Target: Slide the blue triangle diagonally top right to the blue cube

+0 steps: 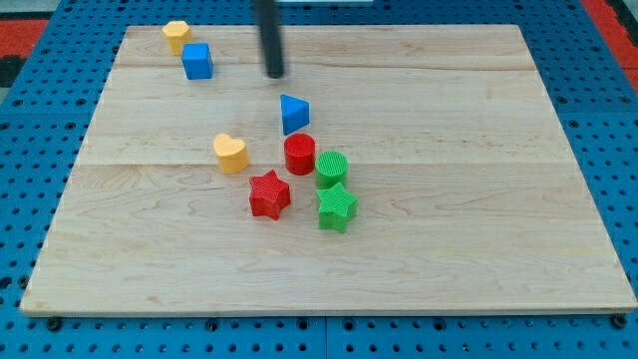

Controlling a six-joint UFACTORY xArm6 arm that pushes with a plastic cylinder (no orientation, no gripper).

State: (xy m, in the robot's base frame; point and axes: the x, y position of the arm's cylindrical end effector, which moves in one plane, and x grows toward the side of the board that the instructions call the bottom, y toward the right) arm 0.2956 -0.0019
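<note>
The blue triangle (293,114) lies on the wooden board, a little above the view's middle. The blue cube (197,61) sits at the upper left, just below and right of a yellow block (176,36). My tip (275,74) is the lower end of the dark rod that comes down from the view's top. It stands above and slightly left of the blue triangle, apart from it, and to the right of the blue cube.
A yellow heart (230,153), a red cylinder (299,154), a green cylinder (332,168), a red star (269,194) and a green star (337,207) cluster just below the blue triangle. The board (478,239) rests on a blue perforated table.
</note>
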